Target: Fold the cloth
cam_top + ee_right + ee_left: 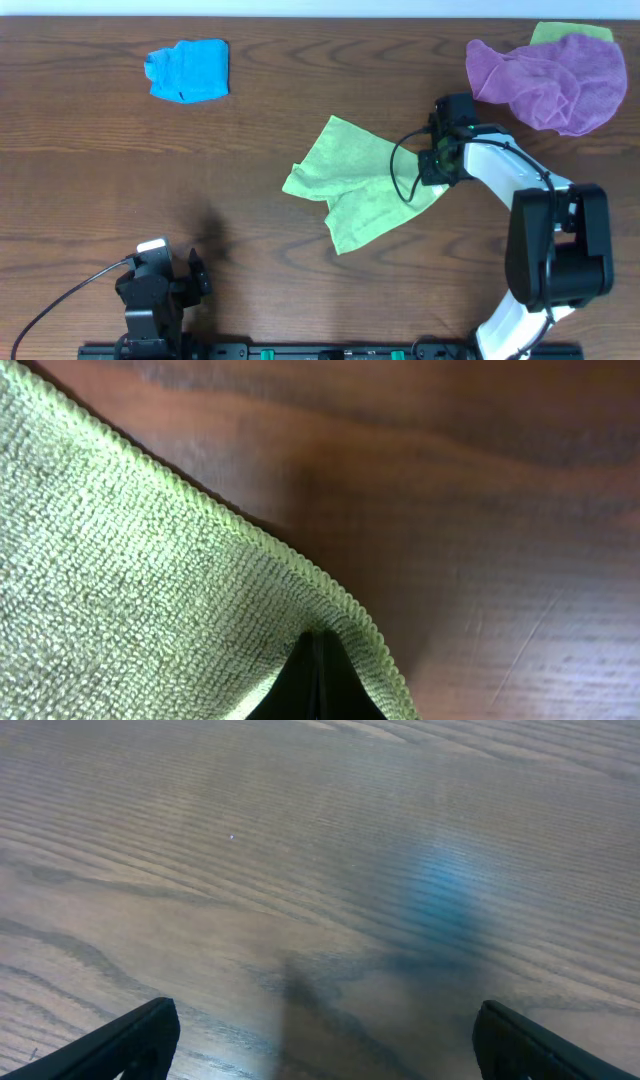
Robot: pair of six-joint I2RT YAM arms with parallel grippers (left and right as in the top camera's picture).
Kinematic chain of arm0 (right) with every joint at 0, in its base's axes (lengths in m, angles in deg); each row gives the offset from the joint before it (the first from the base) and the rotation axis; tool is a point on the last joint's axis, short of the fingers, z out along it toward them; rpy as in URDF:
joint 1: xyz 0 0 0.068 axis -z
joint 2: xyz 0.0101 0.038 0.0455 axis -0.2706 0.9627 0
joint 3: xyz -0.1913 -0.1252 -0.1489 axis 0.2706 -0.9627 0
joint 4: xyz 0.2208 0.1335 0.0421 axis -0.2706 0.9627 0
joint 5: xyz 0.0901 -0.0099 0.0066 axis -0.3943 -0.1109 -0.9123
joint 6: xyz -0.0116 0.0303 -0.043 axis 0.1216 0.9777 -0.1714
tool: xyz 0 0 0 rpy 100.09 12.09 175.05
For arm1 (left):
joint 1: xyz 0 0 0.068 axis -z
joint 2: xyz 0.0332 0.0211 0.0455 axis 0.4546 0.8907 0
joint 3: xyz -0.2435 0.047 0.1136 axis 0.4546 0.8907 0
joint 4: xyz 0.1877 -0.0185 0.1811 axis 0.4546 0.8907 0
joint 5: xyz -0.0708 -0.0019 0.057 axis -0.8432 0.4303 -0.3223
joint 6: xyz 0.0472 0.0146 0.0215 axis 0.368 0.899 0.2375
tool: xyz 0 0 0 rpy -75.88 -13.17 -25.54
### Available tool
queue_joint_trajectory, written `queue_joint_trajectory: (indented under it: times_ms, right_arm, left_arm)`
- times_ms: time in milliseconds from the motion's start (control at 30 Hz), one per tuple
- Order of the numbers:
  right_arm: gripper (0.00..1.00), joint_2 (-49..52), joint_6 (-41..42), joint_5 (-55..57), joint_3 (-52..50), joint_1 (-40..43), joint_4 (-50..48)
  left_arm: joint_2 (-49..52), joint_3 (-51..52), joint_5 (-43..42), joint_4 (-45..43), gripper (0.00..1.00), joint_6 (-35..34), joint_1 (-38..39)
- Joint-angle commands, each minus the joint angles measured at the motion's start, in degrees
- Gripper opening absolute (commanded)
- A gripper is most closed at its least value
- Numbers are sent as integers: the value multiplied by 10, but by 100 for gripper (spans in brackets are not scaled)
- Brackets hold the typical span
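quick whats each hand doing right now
Left hand: open, holding nothing.
Right hand: closed on the edge of the lime-green cloth.

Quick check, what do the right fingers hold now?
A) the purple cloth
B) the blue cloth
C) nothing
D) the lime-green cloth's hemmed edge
D: in the right wrist view the right fingers are shut on the lime-green cloth at its stitched hem.

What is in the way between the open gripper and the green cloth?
Nothing visible. Only bare table lies between the left gripper and the cloth. The right gripper is shut on the cloth's hem.
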Motion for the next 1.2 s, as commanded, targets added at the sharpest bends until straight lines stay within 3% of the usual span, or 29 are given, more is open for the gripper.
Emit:
queue_joint_trajectory:
  times_ms: [0, 400, 700, 1167]
  right_arm:
    - [1, 62, -24, 14, -12, 3, -12]
    - [1, 218, -24, 19, 138, 3, 55]
    - [1, 229, -21, 26, 270, 26, 93]
    - [1, 229, -28, 26, 332, 55, 101]
  left_arm:
    - [-3, 20, -2, 23, 95, 4, -1]
    - [-3, 20, -2, 23, 95, 4, -1]
    - [-3, 20, -2, 22, 95, 4, -1]
    - [-3, 20, -2, 22, 95, 4, -1]
